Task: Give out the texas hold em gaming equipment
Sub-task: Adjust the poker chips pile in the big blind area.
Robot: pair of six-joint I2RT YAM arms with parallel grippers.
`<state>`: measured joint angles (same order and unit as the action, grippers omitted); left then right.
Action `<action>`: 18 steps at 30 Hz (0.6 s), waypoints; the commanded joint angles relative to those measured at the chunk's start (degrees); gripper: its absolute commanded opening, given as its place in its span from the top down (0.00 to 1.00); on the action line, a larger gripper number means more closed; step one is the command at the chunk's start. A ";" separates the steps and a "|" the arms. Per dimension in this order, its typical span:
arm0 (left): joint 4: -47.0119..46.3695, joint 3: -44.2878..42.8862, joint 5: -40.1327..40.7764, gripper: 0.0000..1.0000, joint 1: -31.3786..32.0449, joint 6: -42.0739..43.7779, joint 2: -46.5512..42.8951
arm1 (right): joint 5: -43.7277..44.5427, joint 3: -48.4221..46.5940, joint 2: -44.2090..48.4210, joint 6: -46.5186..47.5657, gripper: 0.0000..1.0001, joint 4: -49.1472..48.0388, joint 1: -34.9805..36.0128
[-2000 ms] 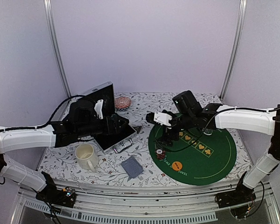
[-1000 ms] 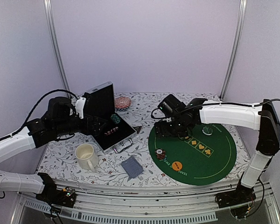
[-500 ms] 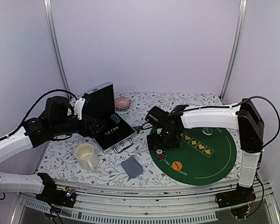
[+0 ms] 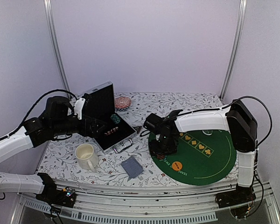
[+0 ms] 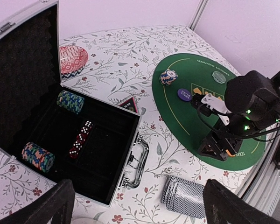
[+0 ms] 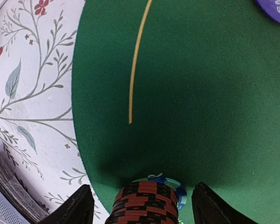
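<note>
Your right jaws hang low over the near-left rim of the mat point(image 4: 214, 158); they are spread apart and straddle a red-black chip stack point(image 6: 147, 200) standing on the green just inside the edge; nothing is gripped yet. The step reads as taking this stack to carry it to a seat.

The stack sits about midway between the pads; keep the gaps matched, or the first pad to touch may shove the chips and shear the column. A blue-green chip point(image 6: 170, 181) peeks out at one side, so the pile is probably not square; close slowly and let the pads true it up.

Go down far enough to catch the lowest chips, or they are left on the felt; these views do not show how deep you are. Squeeze lightly; lift straight; keep the wrist level; the counter point(image 4: 144, 105) begins right beside the stack, and a spill there would scatter.

A second stack point(image 5: 168, 77) and a purple disc point(image 5: 184, 94) lie further back on the mat; pick a spot apart from them.

Your left jaws gape wide and empty near the open case point(image 5: 105, 154); hold that arm off until the right one is out of the way.
</note>
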<state>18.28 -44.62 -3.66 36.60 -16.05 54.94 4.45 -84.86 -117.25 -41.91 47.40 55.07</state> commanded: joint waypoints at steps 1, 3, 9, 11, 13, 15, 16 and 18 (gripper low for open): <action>0.05 -0.20 -0.30 0.02 -1.12 0.59 0.52 | -0.98 0.49 -0.77 0.51 0.30 -0.12 0.41; 0.00 -0.20 -0.36 0.02 -1.30 0.59 0.68 | -0.98 0.99 -0.71 0.51 0.33 -0.04 0.46; -0.09 -0.20 -0.72 0.02 -1.92 0.50 0.84 | -0.46 2.25 -0.18 0.43 0.41 0.05 0.51; -0.09 -0.20 -0.85 0.02 -2.12 0.50 0.79 | -0.09 2.46 0.00 0.50 0.44 0.41 0.53; -0.15 -0.20 -0.95 0.02 -2.31 0.50 0.86 | 0.20 2.64 0.16 0.51 0.47 0.64 0.50; -0.18 -0.20 -1.12 0.02 -2.48 0.50 0.92 | 0.30 2.91 0.51 0.51 0.49 0.69 0.52; -0.18 -0.20 -1.16 0.02 -2.62 0.45 0.99 | 0.30 3.12 0.64 0.51 0.51 0.69 0.48; -0.26 -0.20 -1.43 0.02 -2.79 0.41 1.02 | 0.31 3.39 0.84 0.48 0.52 0.60 0.56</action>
<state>18.28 -44.62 -4.12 34.63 -16.08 55.53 4.23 -82.89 -117.19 -41.30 47.46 55.13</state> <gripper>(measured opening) 0.982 0.492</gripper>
